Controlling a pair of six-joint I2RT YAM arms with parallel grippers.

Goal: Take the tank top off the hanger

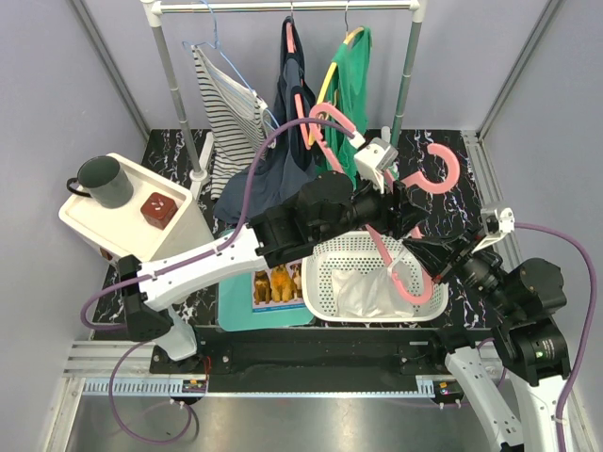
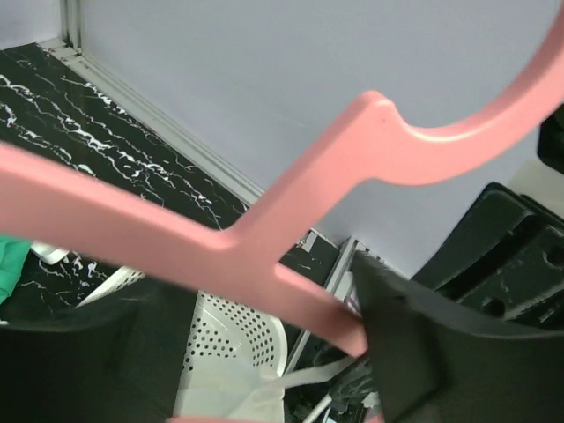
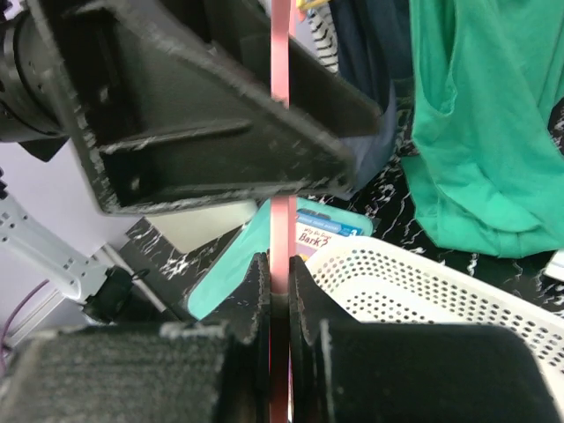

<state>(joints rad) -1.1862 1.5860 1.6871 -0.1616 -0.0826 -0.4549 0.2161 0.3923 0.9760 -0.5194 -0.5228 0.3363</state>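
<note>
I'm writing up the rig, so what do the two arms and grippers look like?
The left arm and right arm share white links and bulky black joints. A purple cable trails along each. Each wrist carries a small white camera block. The left gripper and right gripper are black, with flat, angular, scuffed fingers.

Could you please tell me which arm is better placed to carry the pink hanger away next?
Probably the right: its end effector is clamped shut on the pink hanger, whereas the left end effector only straddles it with open fingers.
</note>
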